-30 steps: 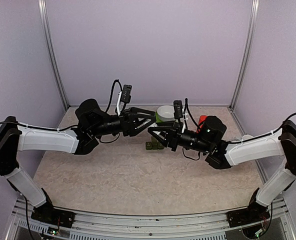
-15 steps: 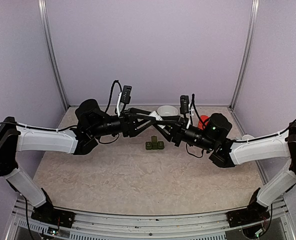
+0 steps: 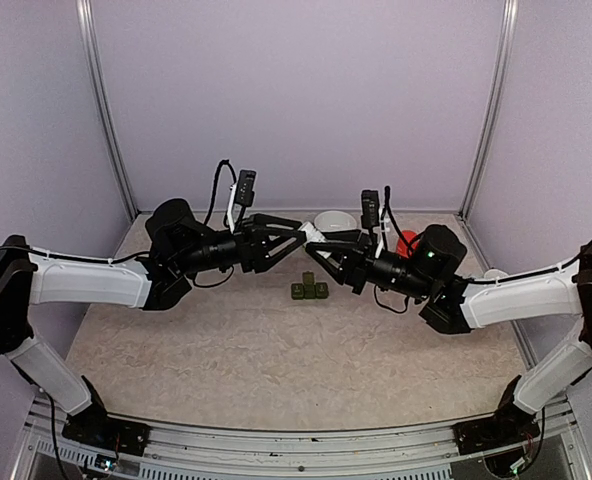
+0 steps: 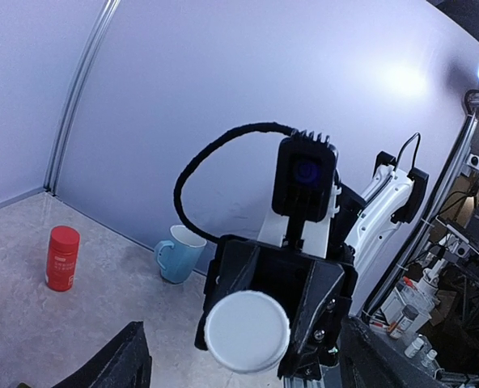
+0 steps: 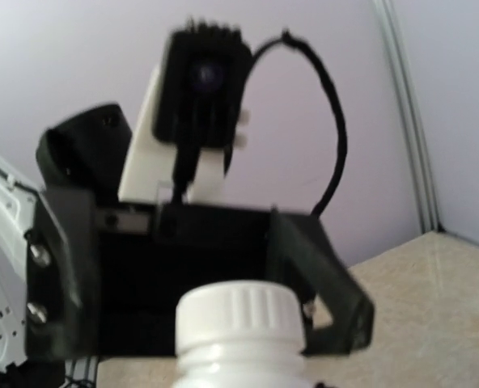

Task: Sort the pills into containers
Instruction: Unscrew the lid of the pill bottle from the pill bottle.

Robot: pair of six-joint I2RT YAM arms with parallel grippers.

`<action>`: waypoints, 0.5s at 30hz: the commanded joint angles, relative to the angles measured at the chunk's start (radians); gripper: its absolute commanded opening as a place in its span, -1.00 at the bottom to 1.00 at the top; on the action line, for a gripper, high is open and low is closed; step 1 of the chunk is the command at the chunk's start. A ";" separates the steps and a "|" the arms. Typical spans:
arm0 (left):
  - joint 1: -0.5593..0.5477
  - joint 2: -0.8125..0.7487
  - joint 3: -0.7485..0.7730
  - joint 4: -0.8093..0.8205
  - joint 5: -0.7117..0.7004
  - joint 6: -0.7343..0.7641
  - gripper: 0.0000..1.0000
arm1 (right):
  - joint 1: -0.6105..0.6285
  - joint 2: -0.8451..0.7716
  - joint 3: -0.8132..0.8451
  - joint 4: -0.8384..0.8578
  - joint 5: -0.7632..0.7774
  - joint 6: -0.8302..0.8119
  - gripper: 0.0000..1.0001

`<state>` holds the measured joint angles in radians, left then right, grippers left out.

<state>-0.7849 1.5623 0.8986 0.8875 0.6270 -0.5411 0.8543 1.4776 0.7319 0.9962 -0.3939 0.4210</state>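
One white bottle in right tool; red bottle label unreadable

The top external camera sits high behind the arms, looking down and forward over the whole desk from afar. The left wrist camera looks rightward, close on the right gripper. The right wrist camera faces back at the left gripper. Both see the white bottle between them.

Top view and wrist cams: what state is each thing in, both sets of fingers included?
white bottle, capped, gripped in the air.
right gripper, shut on the white bottle.
left gripper, fingers open, facing the bottle.
containers, on the table; lids unclear.
bowl, upright.
red bottle, upright, capped.
blue mug, upright.
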 commanded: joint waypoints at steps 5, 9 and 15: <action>-0.010 0.024 0.033 0.063 0.012 -0.003 0.52 | 0.021 0.105 0.054 0.060 -0.057 0.031 -0.70; -0.015 0.042 0.042 0.082 0.019 -0.017 0.49 | 0.021 0.128 0.062 0.068 -0.053 0.031 -0.69; -0.024 0.062 0.049 0.086 0.023 -0.016 0.42 | 0.021 0.130 0.058 0.074 -0.056 0.063 -0.69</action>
<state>-0.7929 1.6047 0.9215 0.9375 0.6277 -0.5522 0.8680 1.6024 0.7620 1.0237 -0.4374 0.4629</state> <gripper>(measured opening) 0.723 0.319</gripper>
